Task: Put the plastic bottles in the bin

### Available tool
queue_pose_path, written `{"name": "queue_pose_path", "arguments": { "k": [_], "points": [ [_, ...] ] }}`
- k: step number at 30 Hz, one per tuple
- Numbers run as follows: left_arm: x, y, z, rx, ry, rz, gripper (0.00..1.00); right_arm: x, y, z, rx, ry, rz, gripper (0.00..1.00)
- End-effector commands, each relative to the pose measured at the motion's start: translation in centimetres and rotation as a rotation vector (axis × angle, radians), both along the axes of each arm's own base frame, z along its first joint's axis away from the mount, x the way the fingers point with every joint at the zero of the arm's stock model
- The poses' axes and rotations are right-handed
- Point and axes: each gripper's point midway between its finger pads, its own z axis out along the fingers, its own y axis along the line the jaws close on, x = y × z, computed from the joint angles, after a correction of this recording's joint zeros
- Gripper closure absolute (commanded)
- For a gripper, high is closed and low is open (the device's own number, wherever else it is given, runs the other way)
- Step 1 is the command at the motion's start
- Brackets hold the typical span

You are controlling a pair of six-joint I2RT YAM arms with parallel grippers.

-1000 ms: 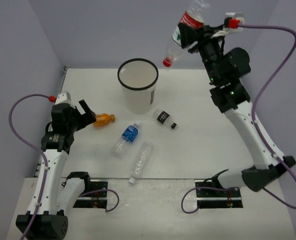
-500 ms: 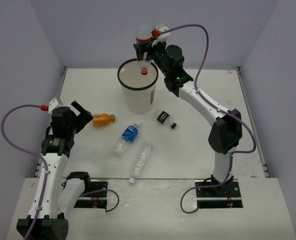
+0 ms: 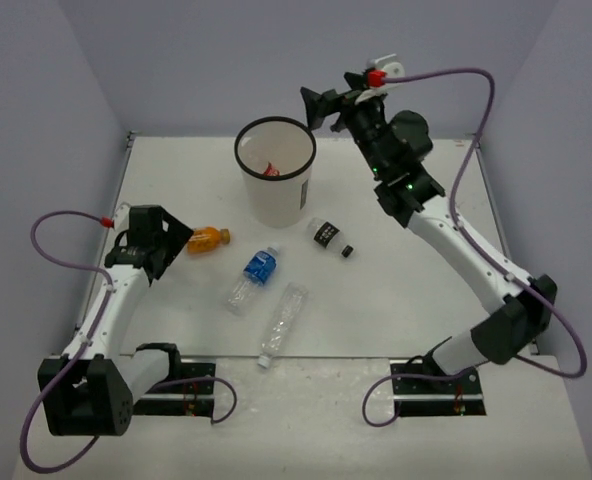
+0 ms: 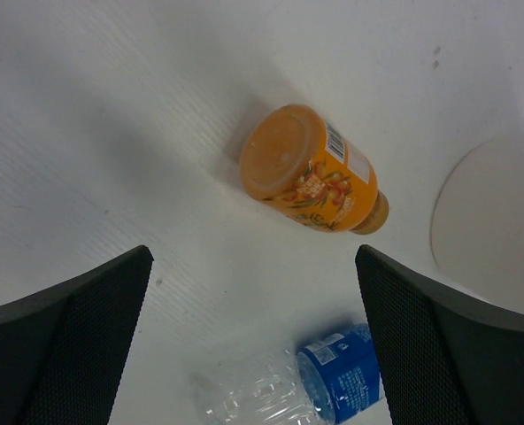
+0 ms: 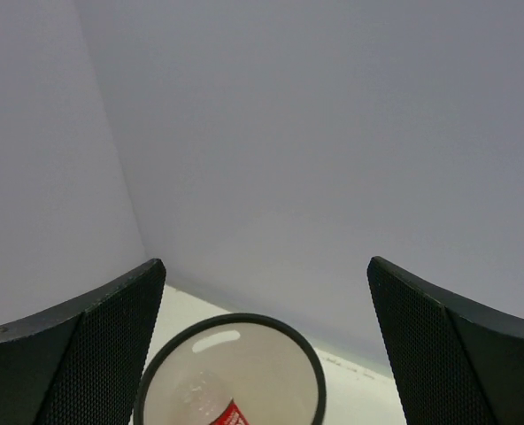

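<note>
The bin (image 3: 276, 200), a white bucket with a black rim, stands at the back centre. A red-labelled bottle (image 3: 269, 170) lies inside it and shows as well in the right wrist view (image 5: 231, 414). My right gripper (image 3: 331, 92) hangs open and empty, above and just right of the bin (image 5: 244, 317). On the table lie an orange bottle (image 3: 207, 239), a blue-labelled bottle (image 3: 255, 275), a clear unlabelled bottle (image 3: 283, 323) and a small black-capped bottle (image 3: 330, 236). My left gripper (image 3: 174, 240) is open, just left of the orange bottle (image 4: 311, 168), and holds nothing.
The bin's wall (image 4: 492, 221) curves in at the right of the left wrist view, beyond the blue-labelled bottle (image 4: 333, 385). Grey walls close the table at the back and both sides. Purple cables loop from both arms.
My right arm swung the red-labelled bottle over the bin, opened and let it fall inside, then drew back to the right. My left gripper came down and turned by the orange bottle.
</note>
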Motion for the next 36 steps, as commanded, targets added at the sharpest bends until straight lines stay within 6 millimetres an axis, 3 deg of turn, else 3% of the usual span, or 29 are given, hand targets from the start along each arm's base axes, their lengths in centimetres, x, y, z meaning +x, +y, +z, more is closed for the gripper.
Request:
{"name": "queue_pose_path", "arguments": {
  "k": [1, 2, 6, 10, 12, 14, 17, 23, 24, 27, 31, 33, 35, 36],
  "points": [
    [2.8, 0.3, -0.1, -0.04, -0.08, 0.138, 0.0, -3.2, -6.5, -2.9, 0.142, 0.121, -0.19, 0.01],
    [3.2, 0.1, -0.3, -0.05, -0.08, 0.147, 0.0, -4.4, -7.7, -4.0, 0.159, 0.134, -0.212, 0.01],
    [4.0, -0.8, -1.5, -0.089, -0.066, 0.185, 0.0, -7.3, -10.8, -11.8, 0.202, 0.274, -0.273, 0.01],
    [4.0, -1.8, -3.3, -0.117, -0.041, 0.251, 0.0, -9.9, -12.7, -16.5, 0.3, 0.373, -0.292, 0.01],
    [4.1, -2.1, -4.2, -0.131, -0.034, 0.276, 0.0, -11.1, -12.6, -18.6, 0.356, 0.402, -0.244, 0.01],
    [4.8, -2.1, -4.7, -0.122, -0.037, 0.297, 0.0, -12.3, -12.0, -19.9, 0.384, 0.415, -0.175, 0.01],
    [6.2, -1.9, -5.6, -0.104, -0.01, 0.325, 0.0, -13.5, -12.7, -21.0, 0.408, 0.454, -0.178, 0.01],
    [8.0, -2.0, -8.7, -0.089, 0.072, 0.369, 0.03, -15.7, -16.1, -22.4, 0.43, 0.495, -0.286, 0.01],
    [8.1, -2.0, -8.9, -0.087, 0.079, 0.368, 0.07, -16.2, -16.4, -22.4, 0.443, 0.488, -0.277, 0.01],
    [8.0, -1.8, -9.1, -0.078, 0.083, 0.384, 0.35, -17.0, -16.9, -23.2, 0.458, 0.509, -0.28, 0.01],
    [8.2, -1.4, -6.7, -0.065, 0.027, 0.38, 0.73, -17.6, -17.9, -25.1, 0.456, 0.544, -0.324, 0.01],
    [8.9, -1.2, -4.0, -0.051, -0.022, 0.356, 0.82, -17.6, -18.3, -26.1, 0.45, 0.565, -0.355, 0.01],
    [9.9, -1.0, 0.4, -0.033, -0.109, 0.326, 0.84, -17.6, -18.3, -27.5, 0.451, 0.612, -0.382, 0.01],
    [10.5, -1.0, 1.4, -0.012, -0.131, 0.309, 0.84, -17.5, -18.5, -27.5, 0.453, 0.609, -0.392, 0.01]
  ]
}}
